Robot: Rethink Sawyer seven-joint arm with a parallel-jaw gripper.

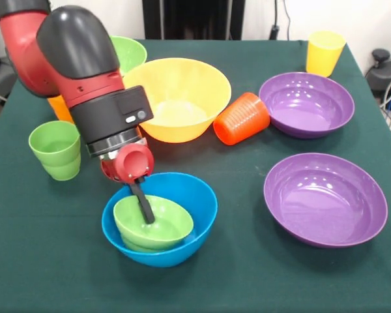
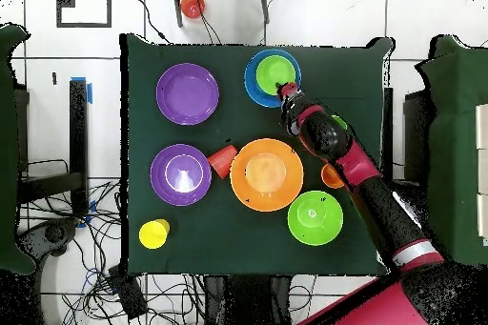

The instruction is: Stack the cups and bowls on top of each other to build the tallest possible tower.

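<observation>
In the medium blue plastic bowl (image 1: 197,195): small light-green plastic bowl (image 1: 163,225), tilted.
Gripper (image 1: 145,210): inside that green bowl; jaw state cannot be told.

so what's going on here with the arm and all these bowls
The red and black arm is reaching down into the small green bowl, which sits nested inside the blue bowl. Its tool is at the bowl's inside; whether it grips the rim can't be told. Nothing else is stacked: the orange bowl, two purple bowls and a green bowl sit apart. An orange-red cup lies on its side, and the yellow cup and green cup stand alone.
</observation>
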